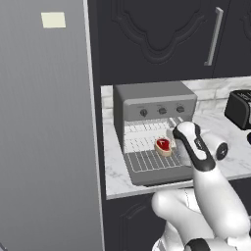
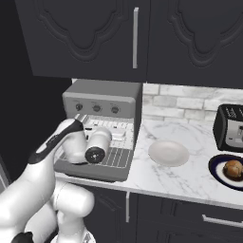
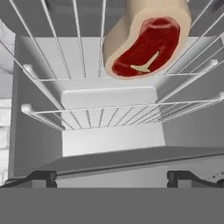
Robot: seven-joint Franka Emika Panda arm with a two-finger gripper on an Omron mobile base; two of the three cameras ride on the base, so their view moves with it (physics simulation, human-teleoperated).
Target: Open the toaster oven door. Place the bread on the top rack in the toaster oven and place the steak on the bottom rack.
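The steak (image 3: 146,41) — a flat red slab with a pale tan rim — lies on a pulled-out wire rack (image 1: 147,159) of thin silvery bars in front of the boxy gray toaster oven (image 1: 154,100), while the round brown bread (image 2: 233,169) sits on a dark plate (image 2: 216,174) well apart to the right. The gripper (image 3: 111,177) hovers empty over the open cavity, jaws spread. The slick bars give little grip — a knock while pulling away could slide the steak off, I judge.
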